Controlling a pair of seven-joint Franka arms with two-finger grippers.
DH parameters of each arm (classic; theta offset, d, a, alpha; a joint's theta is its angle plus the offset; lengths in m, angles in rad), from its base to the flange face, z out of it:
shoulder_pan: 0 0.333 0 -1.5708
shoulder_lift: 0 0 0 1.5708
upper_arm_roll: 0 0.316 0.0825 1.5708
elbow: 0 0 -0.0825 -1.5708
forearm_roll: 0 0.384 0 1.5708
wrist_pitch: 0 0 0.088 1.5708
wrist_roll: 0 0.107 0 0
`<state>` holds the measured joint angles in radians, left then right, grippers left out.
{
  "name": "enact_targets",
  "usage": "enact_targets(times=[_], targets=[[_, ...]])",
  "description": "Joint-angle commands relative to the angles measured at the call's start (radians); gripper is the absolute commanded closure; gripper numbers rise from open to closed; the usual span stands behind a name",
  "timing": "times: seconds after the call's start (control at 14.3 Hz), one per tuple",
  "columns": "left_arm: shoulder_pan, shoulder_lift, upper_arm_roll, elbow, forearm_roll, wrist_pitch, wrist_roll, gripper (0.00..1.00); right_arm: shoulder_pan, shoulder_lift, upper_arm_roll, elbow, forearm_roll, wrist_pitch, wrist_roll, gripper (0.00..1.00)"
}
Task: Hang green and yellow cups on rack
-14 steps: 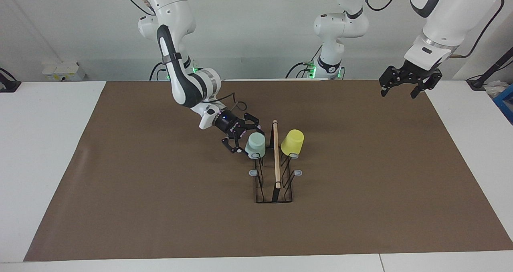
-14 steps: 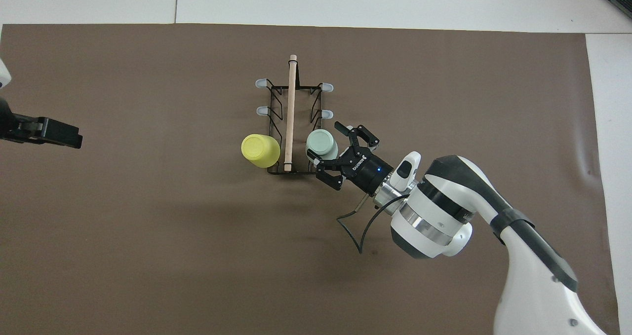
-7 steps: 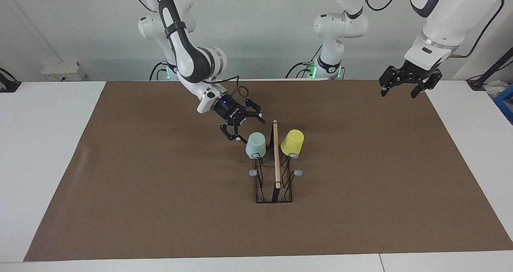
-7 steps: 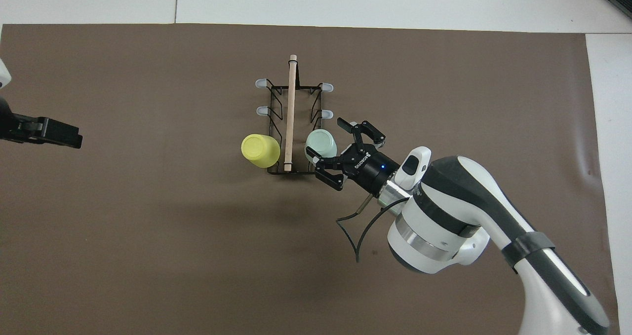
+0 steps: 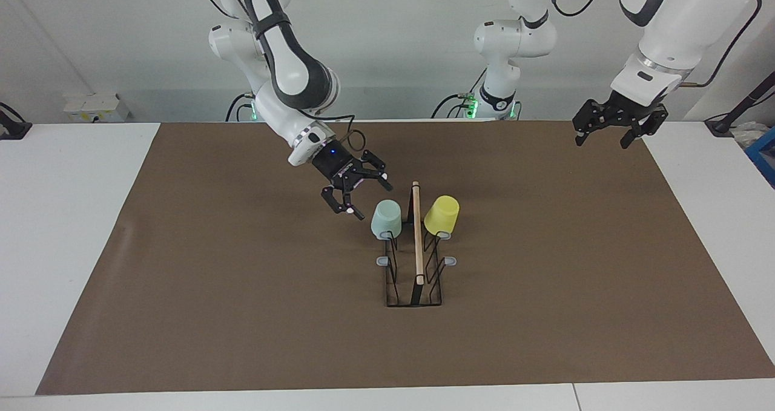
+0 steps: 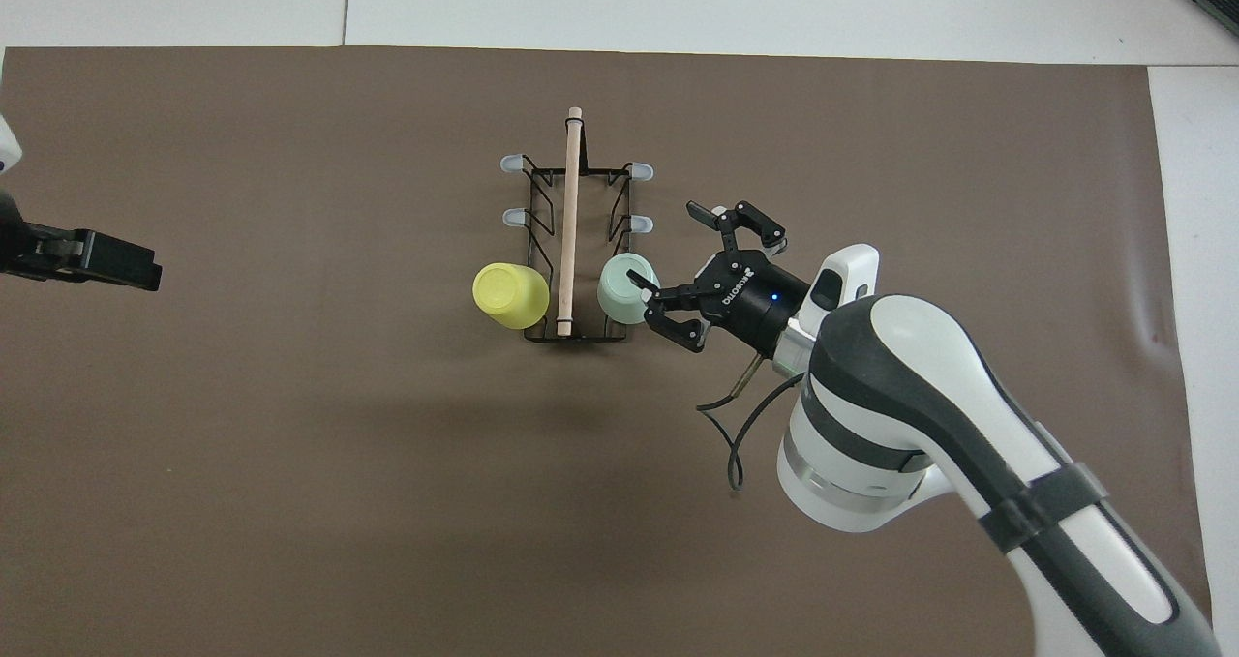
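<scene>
The black wire rack [image 5: 417,241] with a wooden rod on top stands mid-table; it also shows in the overhead view [image 6: 569,222]. The mint green cup [image 5: 385,218] [image 6: 624,289] and the yellow cup [image 5: 441,215] [image 6: 508,295] sit upside down on the two prongs nearest the robots, one on each side of the rod. My right gripper [image 5: 370,200] [image 6: 663,241] is open and empty, raised just beside the green cup and apart from it. My left gripper [image 5: 601,141] [image 6: 145,270] is open and empty, waiting high over the mat's edge at the left arm's end.
A brown mat [image 5: 242,278] covers the white table [image 5: 60,247]. The rack's other grey-tipped prongs [image 5: 382,261] [image 6: 510,164] are bare. A blue box [image 5: 764,157] sits at the table edge at the left arm's end.
My right gripper has risen beside the green cup. The green cup stays on its prong. The left arm has not moved.
</scene>
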<state>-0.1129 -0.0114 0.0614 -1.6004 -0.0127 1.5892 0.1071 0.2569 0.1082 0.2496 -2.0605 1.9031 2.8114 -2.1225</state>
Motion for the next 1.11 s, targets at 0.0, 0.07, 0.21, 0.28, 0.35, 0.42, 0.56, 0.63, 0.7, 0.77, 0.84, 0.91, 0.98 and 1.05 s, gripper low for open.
enact_targets(times=[0.0, 0.07, 0.21, 0.28, 0.35, 0.42, 0.56, 0.63, 0.7, 0.77, 0.84, 0.91, 0.98, 1.05], targets=[[-0.007, -0.019, 0.005, -0.016, 0.019, -0.008, -0.014, 0.00, -0.047, -0.019, 0.001, -0.007, -0.178, -0.007, 0.038, 0.00], [-0.007, -0.019, 0.005, -0.016, 0.019, -0.009, -0.015, 0.00, -0.069, -0.022, -0.001, -0.007, -0.259, -0.027, 0.038, 0.00], [-0.007, -0.019, 0.005, -0.016, 0.019, -0.009, -0.015, 0.00, -0.155, -0.030, -0.004, -0.007, -0.439, -0.149, 0.068, 0.00], [-0.007, -0.019, 0.005, -0.016, 0.019, -0.009, -0.014, 0.00, -0.204, -0.030, -0.007, -0.006, -0.538, -0.243, 0.113, 0.00], [-0.007, -0.019, 0.005, -0.016, 0.019, -0.009, -0.015, 0.00, -0.258, -0.034, -0.010, 0.008, -0.653, -0.335, 0.172, 0.00], [-0.007, -0.019, 0.005, -0.016, 0.019, -0.009, -0.014, 0.00, -0.315, -0.042, -0.009, 0.034, -0.773, -0.421, 0.241, 0.00], [-0.007, -0.019, 0.005, -0.016, 0.019, -0.009, -0.014, 0.00, -0.404, -0.053, -0.009, 0.098, -0.985, -0.602, 0.396, 0.00], [-0.007, -0.019, 0.005, -0.016, 0.019, -0.009, -0.015, 0.00, -0.433, -0.065, -0.009, 0.127, -1.071, -0.669, 0.486, 0.00], [-0.007, -0.019, 0.005, -0.016, 0.019, -0.009, -0.015, 0.00, -0.450, -0.080, -0.009, 0.150, -1.143, -0.731, 0.569, 0.00], [-0.007, -0.019, 0.005, -0.016, 0.019, -0.009, -0.014, 0.00, -0.455, -0.091, -0.009, 0.164, -1.198, -0.780, 0.649, 0.00], [-0.007, -0.019, 0.005, -0.016, 0.019, -0.009, -0.015, 0.00, -0.464, -0.103, -0.009, 0.165, -1.235, -0.815, 0.715, 0.00], [-0.007, -0.019, 0.005, -0.016, 0.019, -0.009, -0.014, 0.00, -0.469, -0.113, -0.010, 0.165, -1.262, -0.835, 0.764, 0.00], [-0.007, -0.019, 0.005, -0.016, 0.019, -0.009, -0.015, 0.00, -0.473, -0.120, -0.010, 0.165, -1.288, -0.854, 0.812, 0.00], [-0.007, -0.019, 0.005, -0.016, 0.019, -0.008, -0.014, 0.00, -0.488, -0.133, -0.010, 0.166, -1.305, -0.881, 0.869, 0.00]])
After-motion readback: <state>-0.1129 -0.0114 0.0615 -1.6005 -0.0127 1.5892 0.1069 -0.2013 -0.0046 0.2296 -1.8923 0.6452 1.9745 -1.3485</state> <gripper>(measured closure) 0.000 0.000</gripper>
